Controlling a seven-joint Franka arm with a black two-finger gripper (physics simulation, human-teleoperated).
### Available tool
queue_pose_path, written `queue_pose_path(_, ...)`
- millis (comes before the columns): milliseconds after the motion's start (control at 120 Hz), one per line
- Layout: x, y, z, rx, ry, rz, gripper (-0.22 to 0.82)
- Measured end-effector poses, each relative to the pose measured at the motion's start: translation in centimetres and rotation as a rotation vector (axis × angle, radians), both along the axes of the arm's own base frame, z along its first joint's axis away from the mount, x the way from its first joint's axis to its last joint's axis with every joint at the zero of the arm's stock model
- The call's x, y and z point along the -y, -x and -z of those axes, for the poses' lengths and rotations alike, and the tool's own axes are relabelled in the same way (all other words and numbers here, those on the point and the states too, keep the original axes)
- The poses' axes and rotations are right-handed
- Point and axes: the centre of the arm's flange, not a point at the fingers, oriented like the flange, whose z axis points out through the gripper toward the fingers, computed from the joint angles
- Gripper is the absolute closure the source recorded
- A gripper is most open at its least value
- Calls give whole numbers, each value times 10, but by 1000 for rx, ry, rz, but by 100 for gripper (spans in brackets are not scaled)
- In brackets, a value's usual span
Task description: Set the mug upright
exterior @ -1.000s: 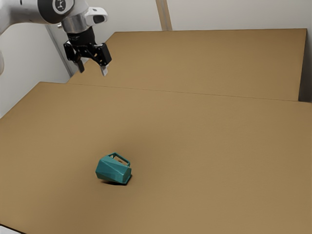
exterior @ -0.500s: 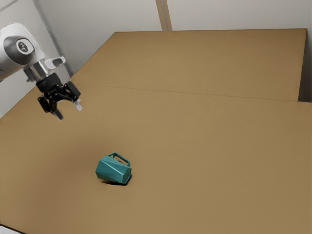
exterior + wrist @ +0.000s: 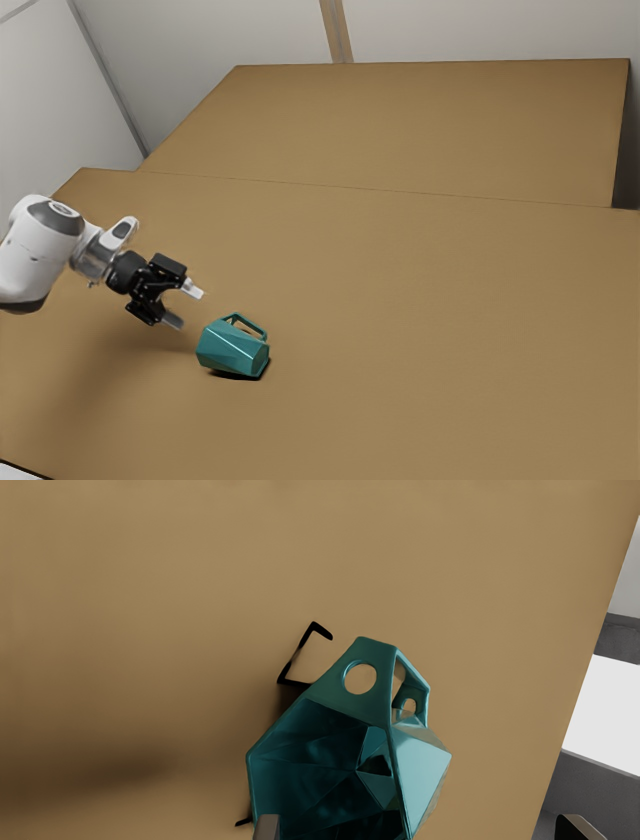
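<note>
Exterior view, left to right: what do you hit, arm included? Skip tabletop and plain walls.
White arm link → black claw, open → teal mug on its side → brown strip on the back wall → dark strip at the right edge.

Before me, 1 teal mug [image 3: 232, 350] lies on its side on the brown table [image 3: 430, 330], its open mouth turned my way. 1 thin seam [image 3: 380, 190] crosses the tabletop, well apart from the mug.
</note>
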Motion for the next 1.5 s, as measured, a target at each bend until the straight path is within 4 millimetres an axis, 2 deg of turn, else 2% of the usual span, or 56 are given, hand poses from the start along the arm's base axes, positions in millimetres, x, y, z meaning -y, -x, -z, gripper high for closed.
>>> queue_pose_path(83, -12, 6, 3, 51, 13, -24, 0)
queue_pose_path(300, 8, 4, 12, 139, 44, 34, 0)
queue_pose_path(775, 20, 8, 18, 255, 69, 89, 0)
queue_pose_path(908, 22, 18, 32, 244, 85, 88, 0)
queue_pose_path(1075, 27, 15, 40, 251, 95, 91, 0)
queue_pose_path(1400, 61, 11, 60, 242, 113, 128, 0)
queue_pose_path(1442, 62, 10, 60, 245, 110, 130, 3)
queue_pose_path(1500, 62, 9, 60, 250, 105, 128, 15)
